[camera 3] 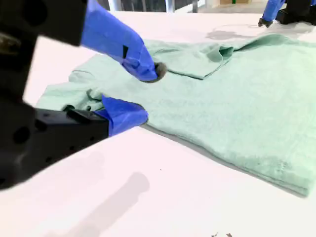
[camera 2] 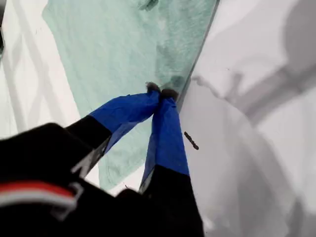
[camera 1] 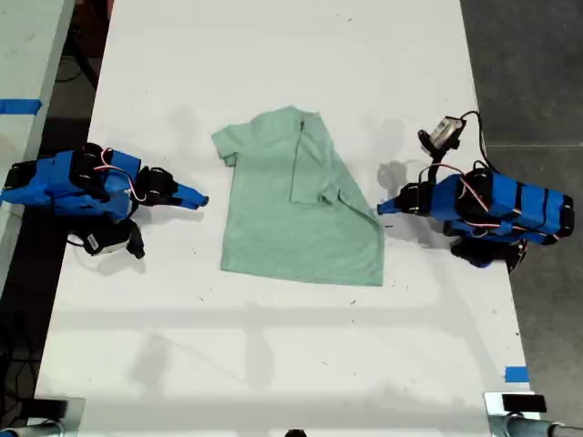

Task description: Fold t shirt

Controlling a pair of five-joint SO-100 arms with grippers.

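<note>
The first gripper has its blue jaws brought together, dark tips touching at the edge of the t shirt. The pale green cloth lies flat on the white table, its edge running diagonally past the tips. A small dark mark sits on the table beside one jaw. Soft grey shadows cross the tabletop.

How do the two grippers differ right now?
My first gripper is shut, my second gripper open. My first gripper is at the t shirt edge; my second gripper stands short of it in the exterior view. Both have blue fingers aimed at it.
</note>
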